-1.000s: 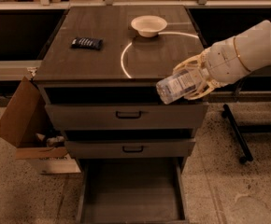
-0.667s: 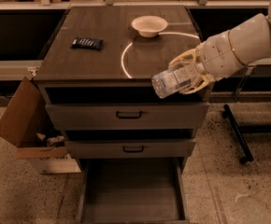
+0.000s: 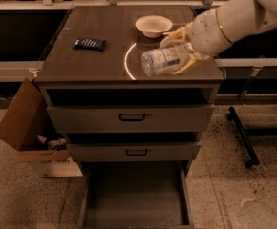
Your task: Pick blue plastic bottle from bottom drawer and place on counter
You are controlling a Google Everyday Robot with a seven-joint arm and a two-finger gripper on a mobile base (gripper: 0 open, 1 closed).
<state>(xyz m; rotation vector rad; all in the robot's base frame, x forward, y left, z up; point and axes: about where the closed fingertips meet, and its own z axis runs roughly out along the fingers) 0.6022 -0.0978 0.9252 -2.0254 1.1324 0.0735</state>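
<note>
Gripping the blue plastic bottle (image 3: 163,61) right now. My gripper (image 3: 180,52) is clamped around it, with one yellowish finger (image 3: 173,34) curled over the top and another under the far end. The bottle lies roughly on its side and pokes out from the fingers toward the left of the view. It sits over the front right part of the counter (image 3: 88,68), just beside the bright curved arc (image 3: 127,63), a small gap to the right of it. I honestly can't tell if the bottle touches the wood or hangs a bit above it.

Compared with a second ago, the bottle is higher up and further left. Back then it was out in front of the cabinet's top edge, level with the upper drawer front, and now it's over the countertop itself. My arm (image 3: 234,18) comes in from the upper right. Nothing else seems to have budged.

Counting outward from the gripper:
- One bottle, in my grip.
- One white bowl (image 3: 153,26), behind the bottle and near the back of the counter.
- One dark flat packet (image 3: 90,43), well off to the left on the counter.
- Three drawers. The top drawer (image 3: 131,117) and the middle drawer (image 3: 136,151) each have a black handle, so two handles. The bottom drawer (image 3: 136,194) is pulled out, with its plain dark floor showing.
- One cardboard box (image 3: 21,118), on the floor by the cabinet's left side.
</note>
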